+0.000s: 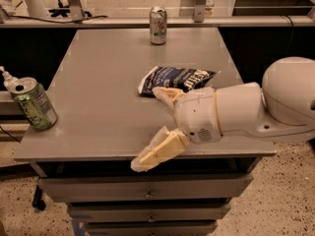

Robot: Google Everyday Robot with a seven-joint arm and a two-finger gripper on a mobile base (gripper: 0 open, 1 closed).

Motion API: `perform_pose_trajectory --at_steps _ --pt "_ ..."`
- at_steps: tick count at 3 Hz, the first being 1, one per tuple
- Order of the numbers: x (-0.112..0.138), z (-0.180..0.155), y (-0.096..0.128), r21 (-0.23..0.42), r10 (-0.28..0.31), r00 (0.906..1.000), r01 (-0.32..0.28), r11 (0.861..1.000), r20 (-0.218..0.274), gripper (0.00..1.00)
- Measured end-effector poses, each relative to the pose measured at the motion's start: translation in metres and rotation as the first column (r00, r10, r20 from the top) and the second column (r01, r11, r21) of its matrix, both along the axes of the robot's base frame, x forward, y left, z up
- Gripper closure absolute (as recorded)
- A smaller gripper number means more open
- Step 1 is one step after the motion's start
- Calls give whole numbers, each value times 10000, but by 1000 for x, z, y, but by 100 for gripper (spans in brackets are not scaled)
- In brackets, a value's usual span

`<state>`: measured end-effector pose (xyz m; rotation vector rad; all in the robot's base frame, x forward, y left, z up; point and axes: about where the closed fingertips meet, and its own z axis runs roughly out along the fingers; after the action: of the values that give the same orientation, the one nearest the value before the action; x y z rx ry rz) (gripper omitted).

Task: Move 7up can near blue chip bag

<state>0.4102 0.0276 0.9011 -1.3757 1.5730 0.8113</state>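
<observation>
The green 7up can (33, 103) stands upright at the table's front left corner, its silver top with the opening showing. The blue chip bag (174, 78) lies crumpled at mid table, right of centre. My gripper (151, 128) is open and empty, reaching in from the right over the front part of the table, just in front of the bag. One cream finger (168, 95) lies by the bag's front edge, the other (156, 153) hangs over the table's front edge. The can is far to the gripper's left.
A silver-white can (158, 25) with red and green marks stands at the back edge of the grey table (98, 92). Drawers sit under the tabletop. A white bottle top (7, 78) shows at the far left, off the table.
</observation>
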Motion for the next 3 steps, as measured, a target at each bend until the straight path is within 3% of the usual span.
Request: perform_pose_trajectory --at_steps 1,3 --pt "-1 2 3 40 40 10000 -40 10000 68 0" --pt "20 -6 65 1099 380 9983 -426 9930 444 0"
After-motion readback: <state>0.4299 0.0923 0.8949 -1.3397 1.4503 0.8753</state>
